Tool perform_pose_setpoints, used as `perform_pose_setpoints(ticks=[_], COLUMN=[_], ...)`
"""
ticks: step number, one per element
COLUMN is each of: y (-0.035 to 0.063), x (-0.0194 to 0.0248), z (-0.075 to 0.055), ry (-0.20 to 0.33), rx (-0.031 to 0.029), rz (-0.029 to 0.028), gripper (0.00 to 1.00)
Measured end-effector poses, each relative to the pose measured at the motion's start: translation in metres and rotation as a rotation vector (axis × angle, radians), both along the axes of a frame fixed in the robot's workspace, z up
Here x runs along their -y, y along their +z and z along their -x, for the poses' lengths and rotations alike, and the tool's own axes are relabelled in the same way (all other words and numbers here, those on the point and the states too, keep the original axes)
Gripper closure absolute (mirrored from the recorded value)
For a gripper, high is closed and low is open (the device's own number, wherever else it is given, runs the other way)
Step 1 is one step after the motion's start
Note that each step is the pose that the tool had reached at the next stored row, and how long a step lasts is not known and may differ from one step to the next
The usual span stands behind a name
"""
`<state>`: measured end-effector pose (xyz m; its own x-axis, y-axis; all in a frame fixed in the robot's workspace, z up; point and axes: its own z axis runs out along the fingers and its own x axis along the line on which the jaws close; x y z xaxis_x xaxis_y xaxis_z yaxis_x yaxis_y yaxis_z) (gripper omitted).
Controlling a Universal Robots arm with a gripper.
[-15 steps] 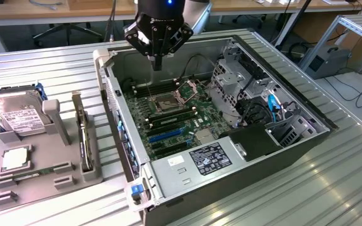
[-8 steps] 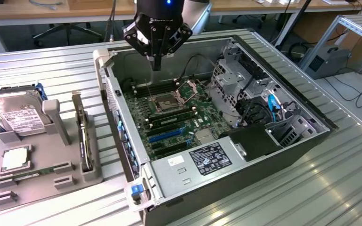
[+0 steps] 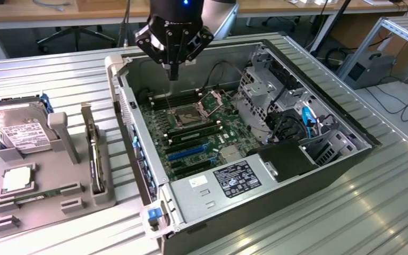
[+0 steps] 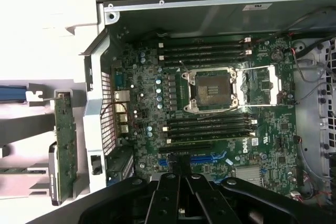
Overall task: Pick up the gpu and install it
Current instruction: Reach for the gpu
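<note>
**Exterior view.** I am hanging my gripper (image 3: 173, 74) over one end of the open computer case (image 3: 128, 122), jaws pressed together and pinching nothing. The case is lying on its side on the ribbed metal table (image 3: 62, 79) with its panel off, seemingly so that the green motherboard (image 3: 197, 133) is facing upward for access from above. The gpu (image 3: 93, 154) is standing on its long edge in a slot of the grey moulded holder (image 3: 55, 191), along the holder's edge nearest the case. This upright pose is probably leaving its upper edge free for a pinch. A boxy silver hard drive (image 3: 21, 134) is leaning in the holder's far corner.

**Wrist view.** My gripper (image 4: 181, 171) is pointing, jaws together, at the motherboard (image 4: 152, 93) near the blue slots (image 4: 210, 158), its matte black metal standing out against glossy green laminate. The square, metal-framed processor socket (image 4: 212, 90) is sitting between rows of long black memory slots. The gpu (image 4: 65, 140) is showing as a thin flat green strip outside the case's perforated metal wall (image 4: 105, 108), well apart from me.
</note>
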<state>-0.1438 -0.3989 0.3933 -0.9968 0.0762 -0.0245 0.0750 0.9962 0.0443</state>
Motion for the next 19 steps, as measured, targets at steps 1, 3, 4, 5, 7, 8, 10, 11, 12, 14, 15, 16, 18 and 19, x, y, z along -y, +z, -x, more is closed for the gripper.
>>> perform_pose_setpoints(ticks=[1, 3, 4, 5, 7, 8, 10, 11, 12, 14, 15, 16, 18, 19], y=[0.0, 0.0, 0.0, 0.0, 0.0, 0.0, 0.0, 0.0, 0.0, 0.0, 0.0, 0.0, 0.0, 0.0], x=[0.0, 0.0, 0.0, 0.0, 0.0, 0.0, 0.0, 0.0, 0.0, 0.0, 0.0, 0.0, 0.0, 0.0], z=[0.001, 0.003, 0.003, 0.004, 0.005, 0.006, 0.007, 0.008, 0.008, 0.009, 0.01, 0.01, 0.011, 0.012], ry=[0.0, 0.0, 0.0, 0.0, 0.0, 0.0, 0.0, 0.0, 0.0, 0.0, 0.0, 0.0, 0.0, 0.0], rx=[0.0, 0.0, 0.0, 0.0, 0.0, 0.0, 0.0, 0.0, 0.0, 0.0, 0.0, 0.0001, 0.0, 0.0], rz=[0.0, 0.0, 0.0, 0.0, 0.0, 0.0, 0.0, 0.0, -0.0001, 0.0, 0.0, -0.0001, 0.0, 0.0], gripper=[0.89, 0.89, 0.89, 0.89, 0.89, 0.89, 0.89, 0.89, 0.89, 0.89, 0.89, 0.89, 0.89, 0.89])
